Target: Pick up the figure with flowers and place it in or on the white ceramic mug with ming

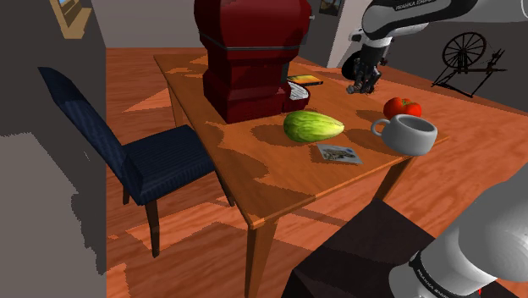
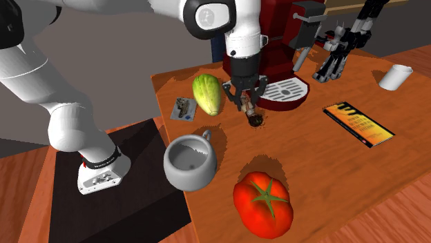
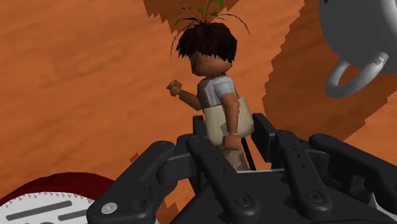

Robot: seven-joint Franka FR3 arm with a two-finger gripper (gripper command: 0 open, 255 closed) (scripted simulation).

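Note:
A small figure with dark hair, a pale dress and green sprigs on its head hangs head-down over the wooden table. My gripper is shut on its legs, with the black fingers clasping it from both sides. In the second exterior view the gripper holds the figure just above the table, in front of the red machine. In the shoulder view the gripper hovers beyond the tomato. The pale grey mug stands upright near the table's edge, apart from the gripper.
A red tomato sits beside the mug and a green melon beside the gripper. A big red coffee machine stands behind. A photo card, an orange book, a dark toy robot and a white cup share the table. A blue chair stands alongside.

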